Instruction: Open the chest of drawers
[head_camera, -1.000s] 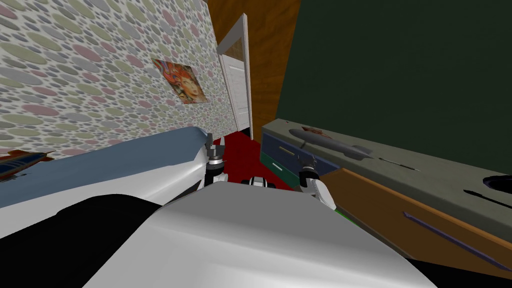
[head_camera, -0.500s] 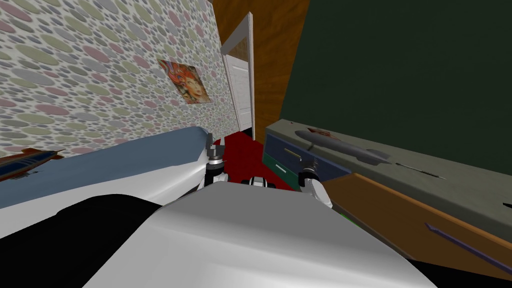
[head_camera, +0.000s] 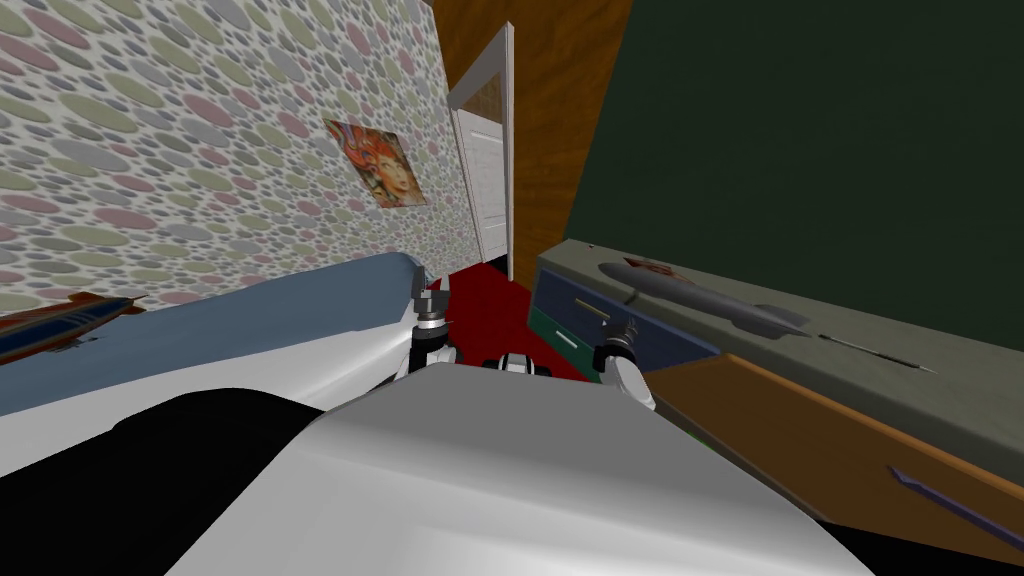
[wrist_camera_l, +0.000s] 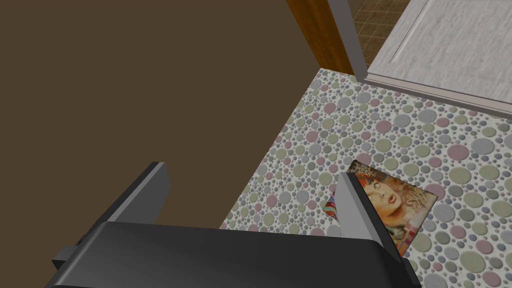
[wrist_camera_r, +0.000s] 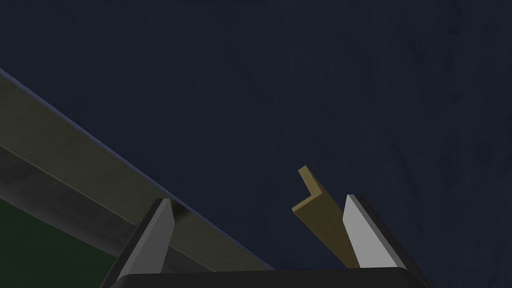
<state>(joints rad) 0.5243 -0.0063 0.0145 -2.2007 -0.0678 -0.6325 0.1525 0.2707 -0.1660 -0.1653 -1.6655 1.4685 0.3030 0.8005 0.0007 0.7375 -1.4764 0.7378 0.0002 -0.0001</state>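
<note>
The chest of drawers (head_camera: 900, 350) runs along my right with a grey-olive top. Its far dark blue drawer front (head_camera: 575, 295) carries a tan bar handle (head_camera: 591, 310). Under it is a green drawer (head_camera: 545, 330) with a pale handle. A nearer brown drawer (head_camera: 800, 430) with a purple handle stands out from the chest. My right gripper (head_camera: 626, 332) is open right at the blue front. In the right wrist view, the tan handle's end (wrist_camera_r: 317, 207) lies just inside one finger (wrist_camera_r: 367, 235) of the right gripper (wrist_camera_r: 256, 200). My left gripper (head_camera: 428, 292) (wrist_camera_l: 252, 172) is open, raised beside the bed.
A grey rocket-shaped model (head_camera: 700, 295) lies on the chest's top. A blue bed (head_camera: 250, 320) fills the left side. Red floor (head_camera: 490, 310) runs between bed and chest towards a white door (head_camera: 490, 190) standing ajar.
The whole head view has shifted a little, so I have moved or turned. The right gripper sits slightly lower against the blue drawer front. The left arm has not moved.
</note>
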